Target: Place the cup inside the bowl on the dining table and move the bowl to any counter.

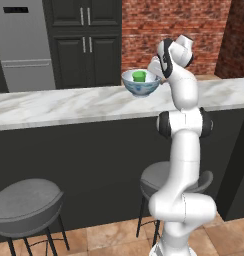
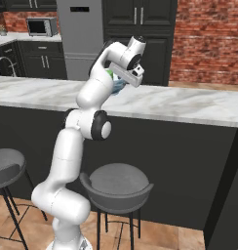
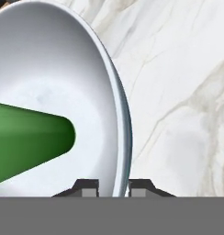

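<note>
From my left base camera I see two grey stools (image 1: 27,202) in front of the dining table (image 1: 69,106), and dark cabinets (image 1: 85,42) and a brick wall (image 1: 174,25) beyond it. The arm stands upright against the table's black front, its hand bent down at the bowl (image 1: 140,84), which looks just clear of the marble. The cup (image 1: 139,76) sits inside the bowl. In the hand view the gripper (image 3: 113,188) has its fingertips (image 3: 88,187) either side of the bowl's rim, clenched on it.
</note>
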### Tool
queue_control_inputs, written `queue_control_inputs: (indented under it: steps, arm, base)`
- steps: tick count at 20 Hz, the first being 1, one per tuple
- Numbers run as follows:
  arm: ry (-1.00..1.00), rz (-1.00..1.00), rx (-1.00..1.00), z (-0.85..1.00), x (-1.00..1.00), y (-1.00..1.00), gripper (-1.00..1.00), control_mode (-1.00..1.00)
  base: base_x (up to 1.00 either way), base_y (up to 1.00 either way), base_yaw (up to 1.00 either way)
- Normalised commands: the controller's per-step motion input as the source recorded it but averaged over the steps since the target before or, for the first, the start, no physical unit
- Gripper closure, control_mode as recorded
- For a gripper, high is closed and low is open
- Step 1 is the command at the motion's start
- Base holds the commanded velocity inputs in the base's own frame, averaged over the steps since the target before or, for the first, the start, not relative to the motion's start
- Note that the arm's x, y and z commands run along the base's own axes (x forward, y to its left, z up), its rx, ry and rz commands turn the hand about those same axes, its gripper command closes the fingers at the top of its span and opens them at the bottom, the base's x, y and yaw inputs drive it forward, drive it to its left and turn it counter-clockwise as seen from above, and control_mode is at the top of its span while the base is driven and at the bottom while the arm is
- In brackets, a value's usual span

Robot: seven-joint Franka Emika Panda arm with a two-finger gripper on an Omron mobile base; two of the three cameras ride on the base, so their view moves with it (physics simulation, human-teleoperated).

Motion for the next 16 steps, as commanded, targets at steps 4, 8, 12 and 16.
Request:
queue_control_inputs:
  steps: [4,8,12,16]
  arm:
    - [0.00,0.00,0.00,0.00,0.00,0.00,1.00,-1.00]
    - [0.00,0.00,0.00,0.03,0.00,0.00,1.00,-1.00]
    - [0.00,0.00,0.00,0.11,-0.02,0.00,1.00,-1.00]
    - [0.00,0.00,0.02,0.20,-0.18,0.00,1.00,-1.00]
  base:
    - [0.00,0.00,0.00]
    - [0.00,0.00,0.00]
    - [0.00,0.00,0.00]
    - [0.00,0.00,0.00]
